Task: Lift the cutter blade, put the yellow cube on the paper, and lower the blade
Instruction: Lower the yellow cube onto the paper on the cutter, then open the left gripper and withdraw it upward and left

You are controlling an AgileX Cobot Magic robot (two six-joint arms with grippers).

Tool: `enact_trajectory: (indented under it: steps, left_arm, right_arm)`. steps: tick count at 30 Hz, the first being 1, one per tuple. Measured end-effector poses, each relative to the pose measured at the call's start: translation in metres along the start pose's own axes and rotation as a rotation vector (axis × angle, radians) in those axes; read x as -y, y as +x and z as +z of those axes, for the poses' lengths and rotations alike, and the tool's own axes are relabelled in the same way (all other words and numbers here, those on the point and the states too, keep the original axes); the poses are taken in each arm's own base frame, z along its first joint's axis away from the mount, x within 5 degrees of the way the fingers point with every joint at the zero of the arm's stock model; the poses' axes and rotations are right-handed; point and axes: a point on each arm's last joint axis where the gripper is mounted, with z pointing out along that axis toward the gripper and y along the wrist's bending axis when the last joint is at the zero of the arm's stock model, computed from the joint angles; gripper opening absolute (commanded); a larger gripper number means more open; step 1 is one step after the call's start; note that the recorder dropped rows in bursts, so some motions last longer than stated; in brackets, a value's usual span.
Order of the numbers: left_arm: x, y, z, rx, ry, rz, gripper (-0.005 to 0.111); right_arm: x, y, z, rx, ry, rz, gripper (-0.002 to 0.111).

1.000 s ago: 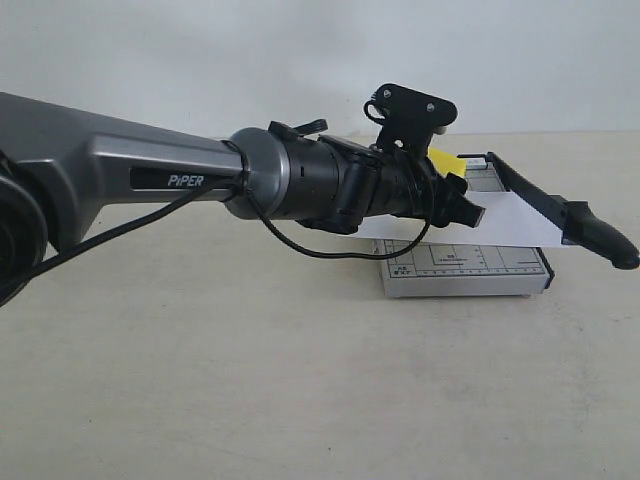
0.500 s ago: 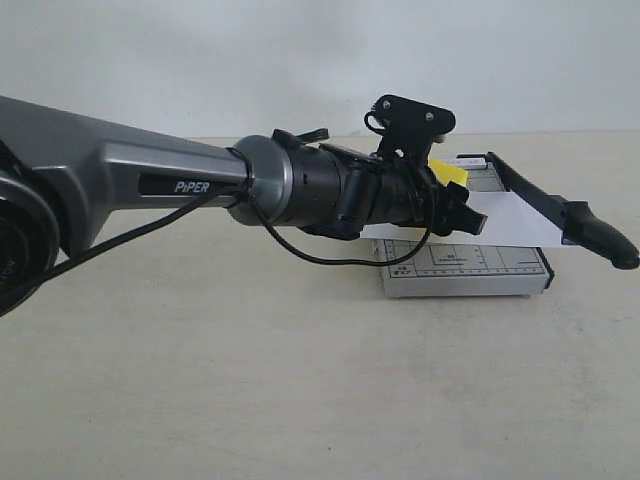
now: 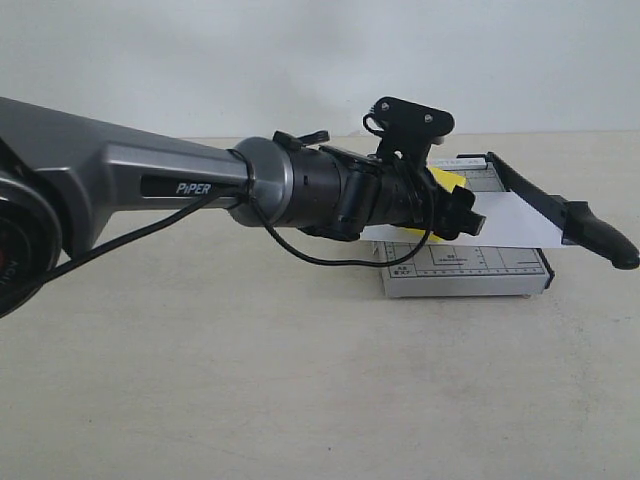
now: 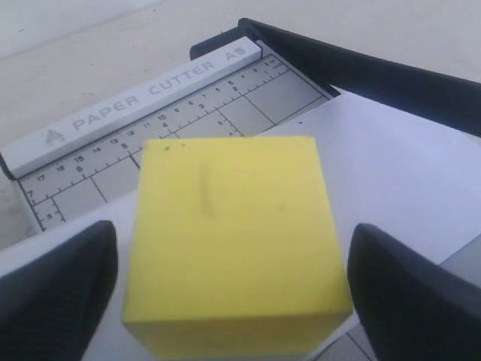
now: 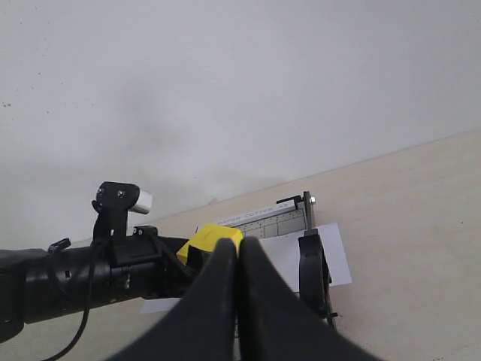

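The yellow cube (image 4: 233,241) sits on the white paper (image 4: 391,173) over the grey cutter base (image 4: 263,101). My left gripper (image 4: 234,263) straddles it, open, with a thin gap showing at each finger. In the exterior view the cube (image 3: 447,180) peeks out behind the left gripper (image 3: 458,208) above the paper (image 3: 515,220). The cutter blade (image 3: 535,195) slants up off the base (image 3: 470,268), its handle (image 3: 605,238) hanging past the right edge. My right gripper (image 5: 239,244) is shut and empty, high above the cutter and apart from it.
The long left arm (image 3: 150,185) with its cable crosses the left half of the exterior view, above the beige table (image 3: 300,400). A pale wall stands behind. The right wrist view shows the blade (image 5: 312,271) beside the paper (image 5: 334,252).
The left gripper has barely moved but has opened wider around the cube on the paper. The blade and paper have not moved.
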Motion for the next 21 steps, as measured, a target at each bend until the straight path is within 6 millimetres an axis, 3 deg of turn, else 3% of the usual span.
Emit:
enact_trajectory:
  steps: [8, 21]
  left_arm:
    - [0.000, -0.002, -0.001, 0.004, -0.002, -0.001, 0.079]
    - [0.000, -0.036, -0.026, 0.083, 0.012, 0.031, 0.079]
  right_arm:
    - [0.000, 0.000, 0.000, 0.002, 0.000, 0.000, 0.000]
    - [0.000, 0.000, 0.000, 0.002, -0.001, 0.004, 0.000]
